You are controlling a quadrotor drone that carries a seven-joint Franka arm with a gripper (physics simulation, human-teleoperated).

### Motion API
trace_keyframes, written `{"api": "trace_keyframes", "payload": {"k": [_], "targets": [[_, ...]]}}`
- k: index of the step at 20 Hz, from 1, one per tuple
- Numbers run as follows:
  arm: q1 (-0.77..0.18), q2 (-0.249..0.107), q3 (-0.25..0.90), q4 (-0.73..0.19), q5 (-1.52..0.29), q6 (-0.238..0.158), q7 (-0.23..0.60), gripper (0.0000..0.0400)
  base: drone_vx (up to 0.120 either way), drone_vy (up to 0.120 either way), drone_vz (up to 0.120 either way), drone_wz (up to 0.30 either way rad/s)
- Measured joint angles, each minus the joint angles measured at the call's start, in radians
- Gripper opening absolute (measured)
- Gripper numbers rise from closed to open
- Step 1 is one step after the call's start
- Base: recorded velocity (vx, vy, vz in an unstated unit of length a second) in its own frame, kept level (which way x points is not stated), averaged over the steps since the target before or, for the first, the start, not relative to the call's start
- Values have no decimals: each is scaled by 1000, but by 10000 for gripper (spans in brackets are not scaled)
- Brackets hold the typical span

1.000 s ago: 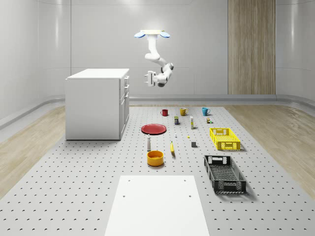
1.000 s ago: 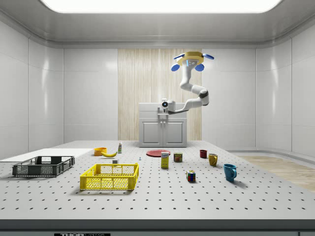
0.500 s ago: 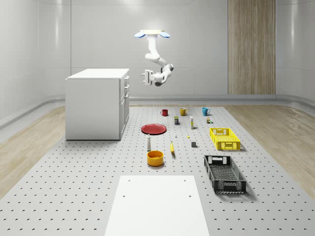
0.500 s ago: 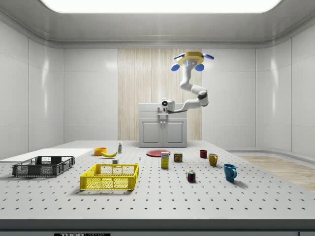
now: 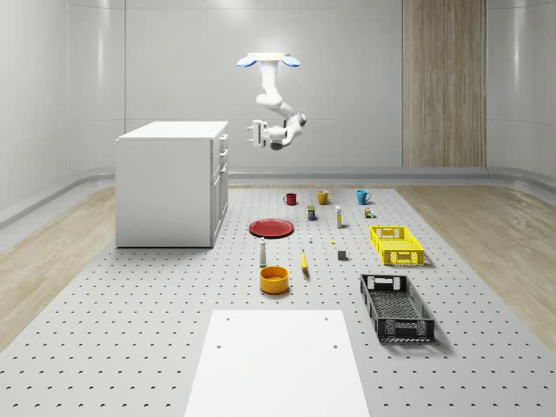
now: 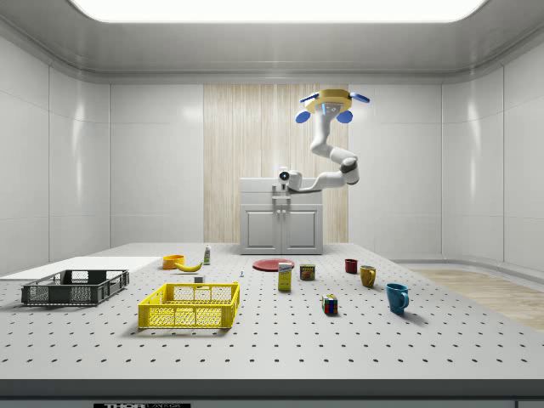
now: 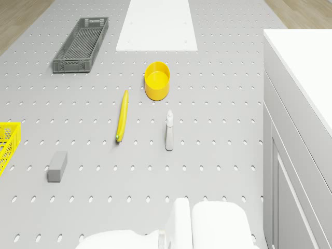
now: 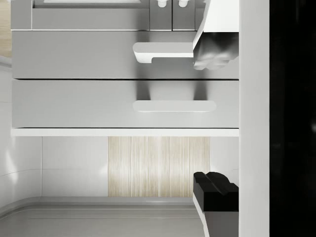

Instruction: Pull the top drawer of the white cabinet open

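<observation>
glossy white walls (image 5: 174,52), wood panel (image 5: 443,82)

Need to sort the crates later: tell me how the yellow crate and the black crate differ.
The yellow crate is bright yellow; the black crate is dark. In the whole-scene view the black crate looks longer and narrower, the yellow crate shorter and squarer. The yellow crate lies nearer the mugs, the black crate nearer the white sheet. Both are open lattice crates resting flat on the table.

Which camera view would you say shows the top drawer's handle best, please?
The wrist view: the top drawer's handle faces the camera as a pale bar on the drawer front. In the whole-scene view the white cabinet shows its handles edge-on. The side view's arm overlaps that drawer, and the drone view catches the cabinet's top and front obliquely.
</observation>
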Motion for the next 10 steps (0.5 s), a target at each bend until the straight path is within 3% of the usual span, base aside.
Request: {"api": "trace_keyframes", "payload": {"k": [10], "targets": [[34,43,56,-8,91,54,-48,305,0,0,0,0]]}}
